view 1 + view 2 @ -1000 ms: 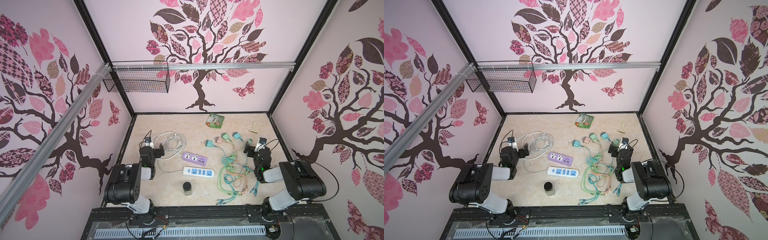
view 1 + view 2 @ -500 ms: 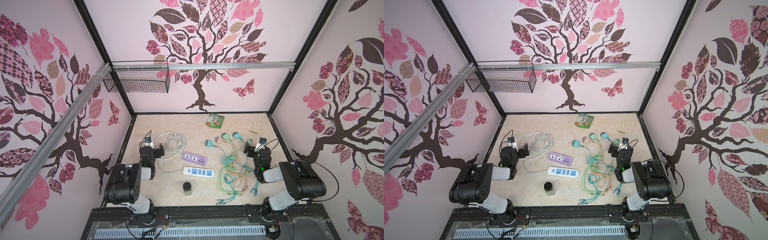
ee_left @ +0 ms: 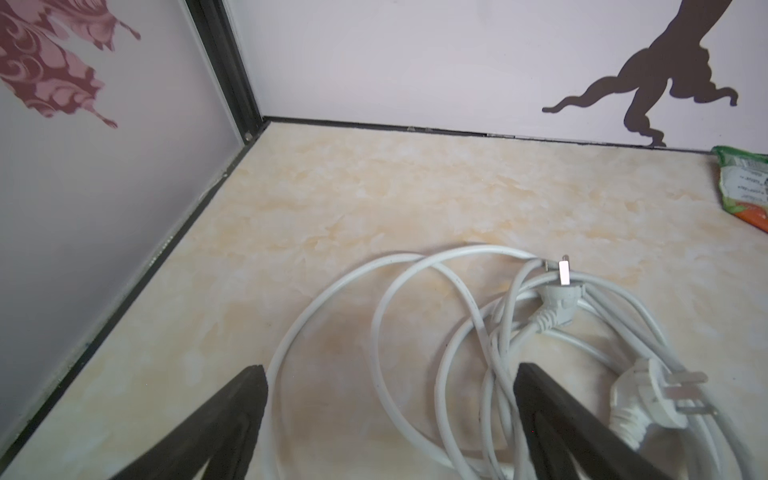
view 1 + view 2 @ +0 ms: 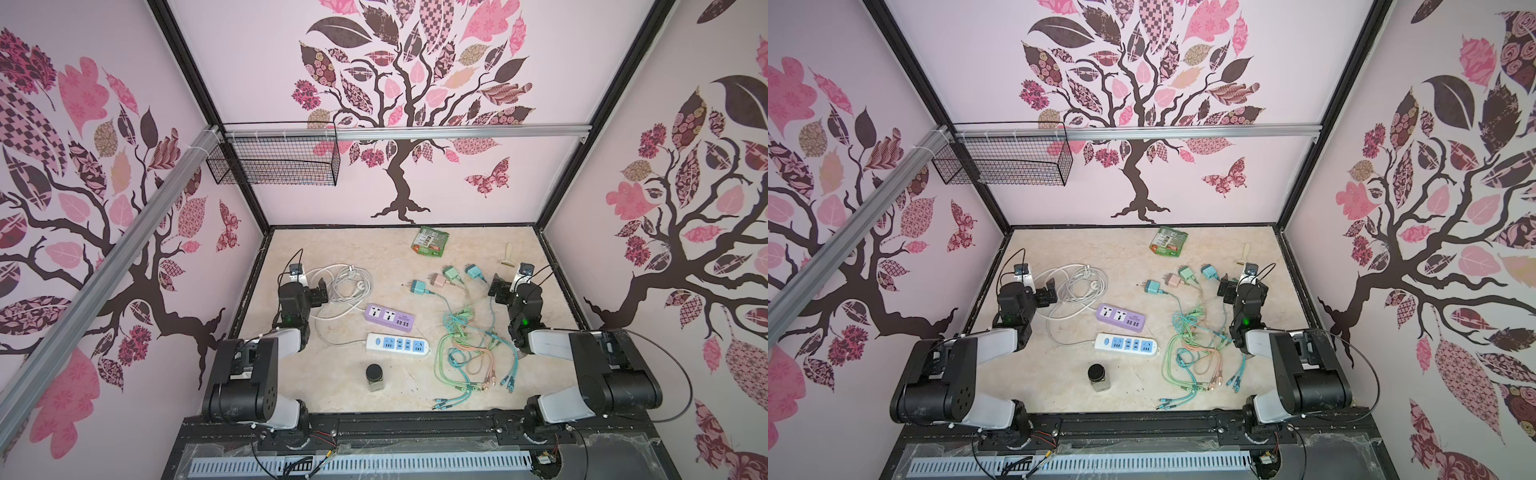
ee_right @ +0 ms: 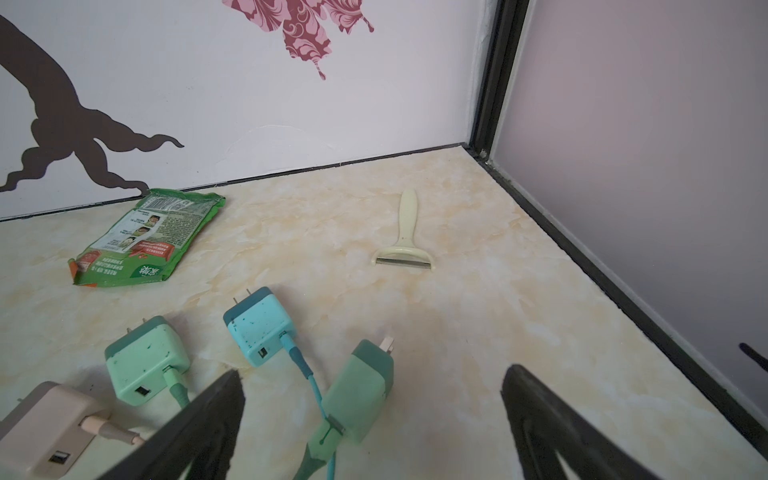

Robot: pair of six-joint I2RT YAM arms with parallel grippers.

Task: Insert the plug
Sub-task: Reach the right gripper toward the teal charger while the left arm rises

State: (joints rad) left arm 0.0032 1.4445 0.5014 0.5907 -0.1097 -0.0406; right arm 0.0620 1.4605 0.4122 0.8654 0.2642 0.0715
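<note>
Hovering low over the marbled beige desk (image 4: 353, 249), the left claw (image 3: 390, 370) stood with its jaws spread wide, gripping nothing. A white round plug with flat metal pins (image 3: 559, 301) lay on the coiled white cable (image 3: 374, 299) ahead of the claw. A second white plug (image 3: 648, 399) lay just outside one black finger (image 3: 561, 415).

In a top view, the purple power strip (image 4: 389, 317) and the white-and-blue power strip (image 4: 398, 344) lay near the desk's middle, apart from both claws.

The right claw (image 5: 374, 372) was likewise wide open and empty. A green wall charger (image 5: 361, 390) lay on the desk between its fingers.
</note>
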